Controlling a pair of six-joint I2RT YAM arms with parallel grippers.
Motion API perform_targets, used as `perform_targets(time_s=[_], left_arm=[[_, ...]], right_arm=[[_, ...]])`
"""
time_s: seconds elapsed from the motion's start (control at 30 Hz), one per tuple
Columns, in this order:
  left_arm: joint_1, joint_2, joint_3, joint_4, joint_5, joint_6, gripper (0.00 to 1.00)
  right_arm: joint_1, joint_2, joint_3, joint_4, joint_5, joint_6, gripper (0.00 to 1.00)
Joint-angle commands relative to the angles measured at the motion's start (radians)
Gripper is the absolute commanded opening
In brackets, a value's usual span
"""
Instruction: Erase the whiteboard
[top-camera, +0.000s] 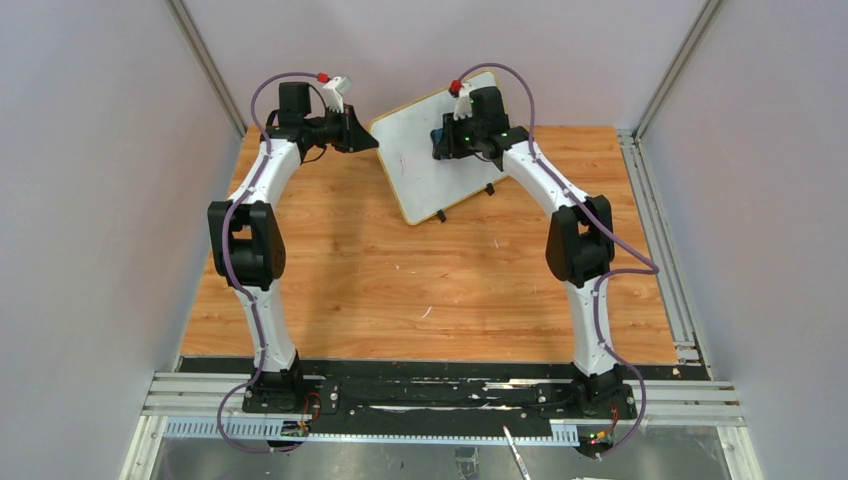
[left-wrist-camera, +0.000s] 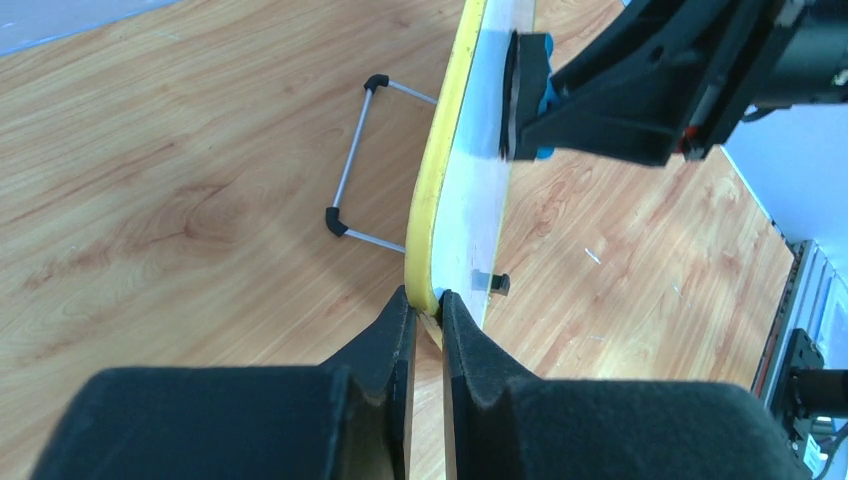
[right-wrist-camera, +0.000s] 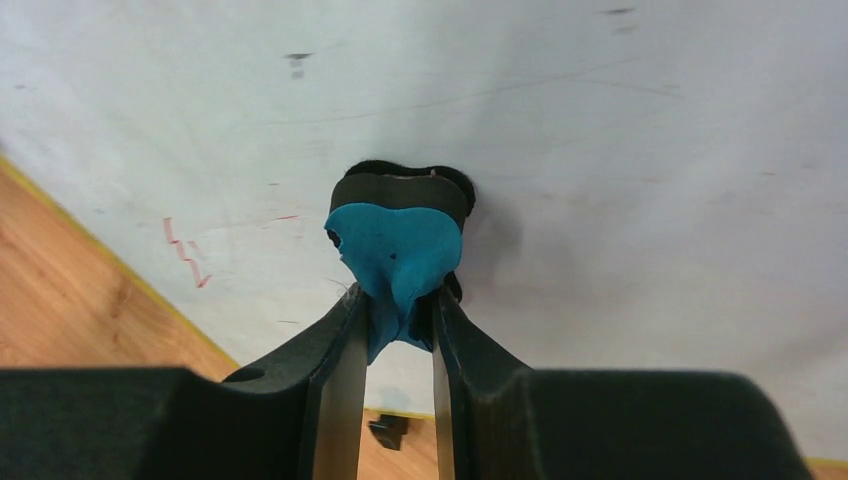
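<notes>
The whiteboard (top-camera: 415, 162) stands tilted, its edge pinched between the narrow fingers of the left gripper (left-wrist-camera: 425, 312). The right gripper (right-wrist-camera: 398, 325) clamps a blue eraser (right-wrist-camera: 400, 240) against its face, near red marks (right-wrist-camera: 186, 252).

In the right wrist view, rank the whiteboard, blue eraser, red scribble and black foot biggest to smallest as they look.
1. whiteboard, filling most of the frame.
2. blue eraser, enlarged by nearness to the camera.
3. red scribble and black foot: look about alike, so unranked.
</notes>
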Motion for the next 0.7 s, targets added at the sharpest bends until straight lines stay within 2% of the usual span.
perform_targets(time_s=[0.0,0.27,0.67], left_arm=[[-0.028,-0.015,-0.016,-0.084,0.026,0.072,0.00],[-0.028,-0.013,-0.016,-0.077,0.026,0.064,0.00],[-0.031,-0.008,-0.009,-0.075,0.026,0.060,0.00]], right_arm=[[-0.054,0.016,0.033,-0.009,0.055,-0.029,0.01],[-0.019,0.021,0.026,0.006,0.026,-0.006,0.01],[0.145,0.012,0.001,0.048,0.017,0.030,0.01]])
